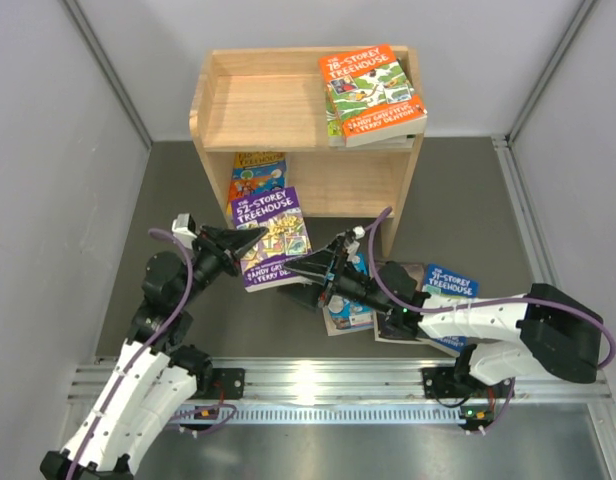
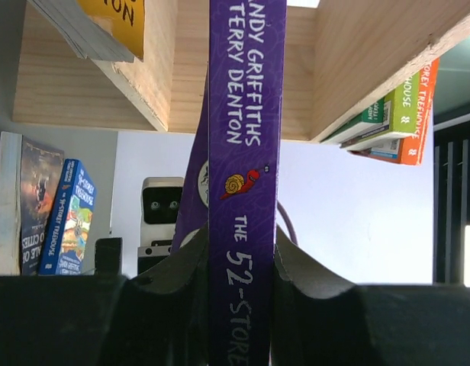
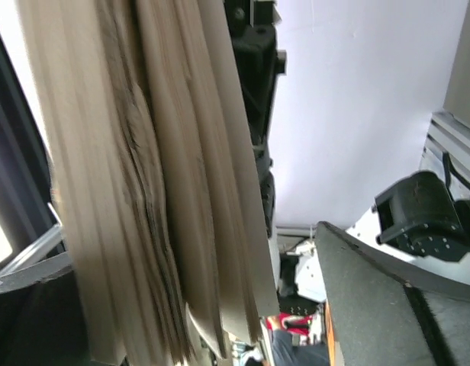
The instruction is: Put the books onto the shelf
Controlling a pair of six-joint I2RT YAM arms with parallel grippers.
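Observation:
My left gripper is shut on the spine of a purple "52-Storey Treehouse" book, which it holds off the floor in front of the wooden shelf. In the left wrist view the spine stands pinched between both fingers. My right gripper is open at the book's opposite edge. Its page edges fill the left of the right wrist view, apart from the right finger. An orange book tops a stack on the shelf's top right. Another book lies on the lower tier.
Several books lie on the dark floor under and beside the right arm: a blue one, a dark one and one below the right gripper. Grey walls close in both sides. A metal rail runs along the near edge.

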